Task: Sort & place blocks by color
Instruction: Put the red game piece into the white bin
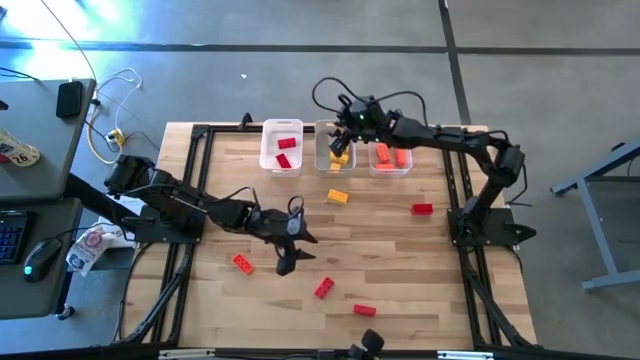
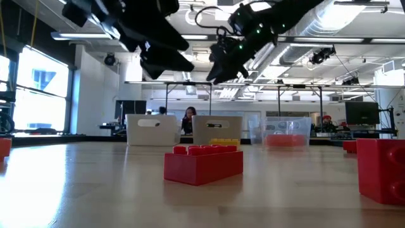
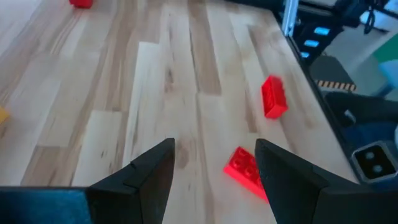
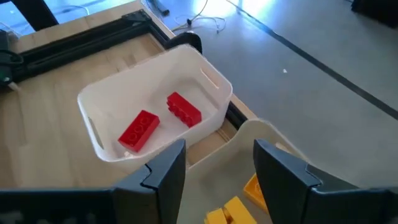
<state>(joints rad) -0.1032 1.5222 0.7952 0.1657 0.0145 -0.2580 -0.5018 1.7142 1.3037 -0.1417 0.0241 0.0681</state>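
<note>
Three bins stand in a row at the table's far edge. The left bin (image 1: pixel 281 146) holds two red blocks (image 4: pixel 183 109), the middle bin (image 1: pixel 335 152) yellow ones (image 4: pixel 231 210), the right bin (image 1: pixel 391 160) orange-red ones. Loose blocks lie flat on the table: a yellow-orange one (image 1: pixel 338 196), red ones (image 1: pixel 422 208) (image 1: pixel 323 288) (image 1: pixel 364 310) and an orange-red one (image 1: pixel 243 263). My left gripper (image 1: pixel 290 248) hangs open and empty above the table's middle, short of two red blocks (image 3: pixel 245 171) (image 3: pixel 273 96). My right gripper (image 1: pixel 345 128) hovers open and empty above the middle bin (image 4: pixel 261 134).
A black frame (image 1: pixel 200 140) runs along the table's edges. Bare wood lies between the bins and the loose blocks. In the low view a red block (image 2: pixel 202 162) sits near the camera and another (image 2: pixel 381 168) at the right. A desk with a mouse (image 1: pixel 40 255) stands left of the table.
</note>
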